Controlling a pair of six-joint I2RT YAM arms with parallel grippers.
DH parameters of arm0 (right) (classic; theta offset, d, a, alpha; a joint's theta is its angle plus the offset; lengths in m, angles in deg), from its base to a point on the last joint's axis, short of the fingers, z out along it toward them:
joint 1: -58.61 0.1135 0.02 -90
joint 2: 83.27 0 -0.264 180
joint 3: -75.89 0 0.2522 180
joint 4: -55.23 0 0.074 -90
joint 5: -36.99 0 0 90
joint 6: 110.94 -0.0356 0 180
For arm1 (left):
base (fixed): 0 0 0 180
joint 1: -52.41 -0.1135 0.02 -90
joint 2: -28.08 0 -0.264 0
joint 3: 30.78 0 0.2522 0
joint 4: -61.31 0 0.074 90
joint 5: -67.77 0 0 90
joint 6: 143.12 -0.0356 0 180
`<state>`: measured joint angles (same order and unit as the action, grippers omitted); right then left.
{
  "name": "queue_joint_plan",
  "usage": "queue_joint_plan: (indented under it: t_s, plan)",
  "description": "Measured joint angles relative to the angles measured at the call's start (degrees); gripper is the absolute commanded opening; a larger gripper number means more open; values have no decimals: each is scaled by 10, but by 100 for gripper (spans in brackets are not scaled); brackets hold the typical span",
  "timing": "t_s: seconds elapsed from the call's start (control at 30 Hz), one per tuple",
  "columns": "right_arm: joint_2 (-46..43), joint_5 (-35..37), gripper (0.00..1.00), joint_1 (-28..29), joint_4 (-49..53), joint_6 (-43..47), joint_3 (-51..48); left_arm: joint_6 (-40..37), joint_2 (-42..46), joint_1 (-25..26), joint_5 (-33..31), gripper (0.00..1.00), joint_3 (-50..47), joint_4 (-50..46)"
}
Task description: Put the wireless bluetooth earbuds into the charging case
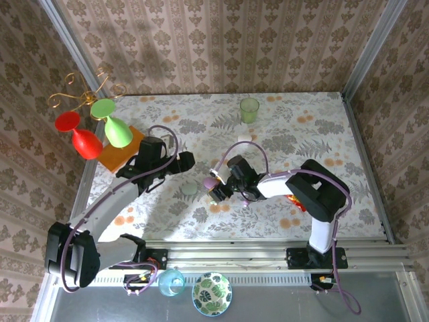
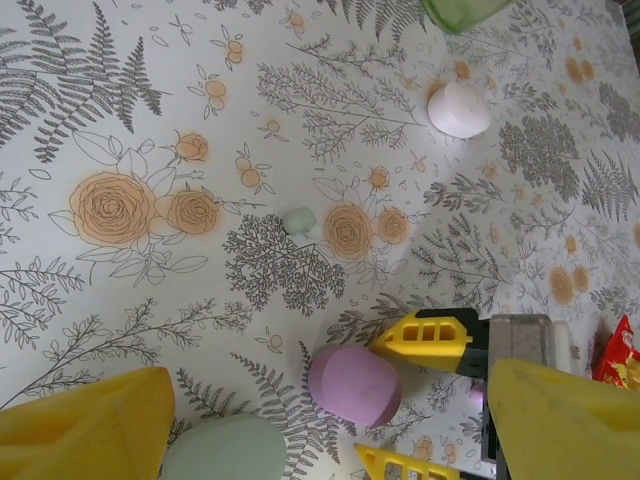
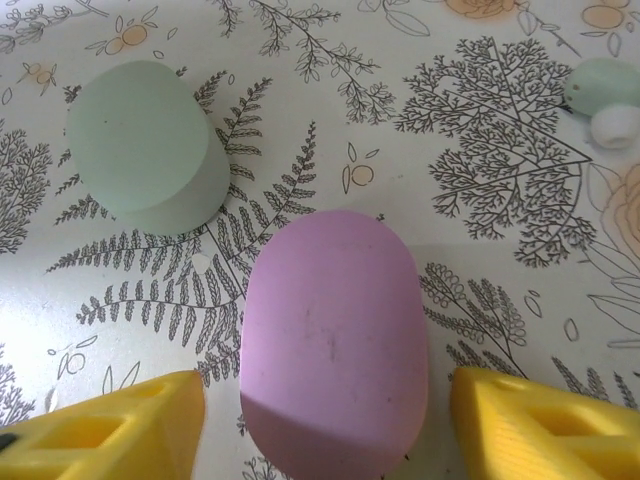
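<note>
A purple pebble-shaped charging case (image 3: pixel 335 340) lies shut on the table between the yellow fingers (image 3: pixel 110 430) of my right gripper (image 3: pixel 325 425). The jaws are open, with table showing on both sides of the case. From above, the right gripper (image 1: pixel 216 184) reaches left to the purple case (image 1: pixel 212 180). A pale green case (image 3: pixel 145 145) lies just beyond it. A tiny green (image 3: pixel 600 85) earbud with a white (image 3: pixel 612 128) tip rests on the cloth. My left gripper (image 2: pixel 320 445) hovers open over the green case (image 2: pixel 225 450) and the purple case (image 2: pixel 355 385).
A white case (image 2: pixel 458 108) lies farther back, near a green cup (image 1: pixel 249 109). A red packet (image 2: pixel 620 355) sits by the right arm. Red and green wine glasses (image 1: pixel 100 134) and an orange block stand at the left edge.
</note>
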<state>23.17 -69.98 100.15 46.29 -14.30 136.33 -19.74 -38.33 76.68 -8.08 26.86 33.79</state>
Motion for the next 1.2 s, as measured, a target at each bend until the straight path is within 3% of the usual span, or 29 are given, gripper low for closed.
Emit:
queue_joint_plan:
  t_s: [0.1, 0.2, 0.47, 0.6, 0.7, 0.8, 1.03, 1.2]
  plan:
    - [7, -2, 51, 0, 1, 3, 7, 0, -4, 0, 2, 83, -2, 0]
    - [8, -4, 40, 0, 1, 7, 10, 0, -4, 0, 4, 83, -5, 0]
    - [-4, -5, 37, 0, 9, 7, 6, -12, -10, 1, 7, 86, -8, 10]
    - [-57, -2, 38, -1, 26, 7, -12, -44, -10, 11, 9, 92, -21, 51]
    - [-119, -4, 38, -10, 48, 5, -28, -94, -10, 41, 9, 100, -39, 104]
    - [-187, -17, 39, -37, 85, 3, -34, -166, -10, 79, 11, 100, -54, 160]
    - [-326, -112, 39, -147, 185, -9, -30, -326, -10, 118, 135, 100, -61, 277]
    - [-378, -180, 38, -155, 290, 14, 6, -384, -10, 132, 241, 100, -65, 326]
